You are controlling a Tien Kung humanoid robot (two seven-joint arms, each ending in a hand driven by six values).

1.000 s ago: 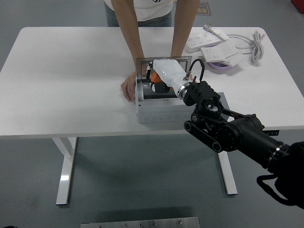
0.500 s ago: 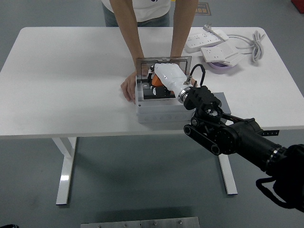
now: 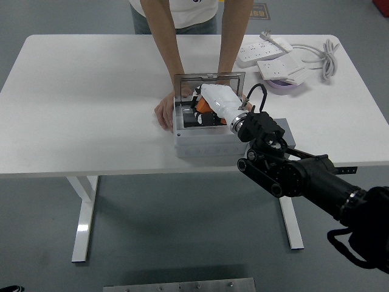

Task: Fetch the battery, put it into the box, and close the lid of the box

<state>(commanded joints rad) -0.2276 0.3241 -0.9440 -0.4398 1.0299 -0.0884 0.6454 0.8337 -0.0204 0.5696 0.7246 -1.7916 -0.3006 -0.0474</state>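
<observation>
Over the box [image 3: 203, 131]: right hand [image 3: 216, 100] has sunk lower, battery [image 3: 202, 105] nearly seated; finger state unclear.

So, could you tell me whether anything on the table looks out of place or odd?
Nothing looks spilled or damaged. The grey box sits square with its lid upright, the right hand reaches inside, and a person's hand steadies its left side.

White table [image 3: 91, 97] on white legs, mostly bare on the left. Grey box [image 3: 203, 143] sits near the front edge, middle-ish. Back right corner has white power strips [image 3: 267, 52], a coiled cable [image 3: 328, 55], and a purple dish [image 3: 281, 86].
</observation>
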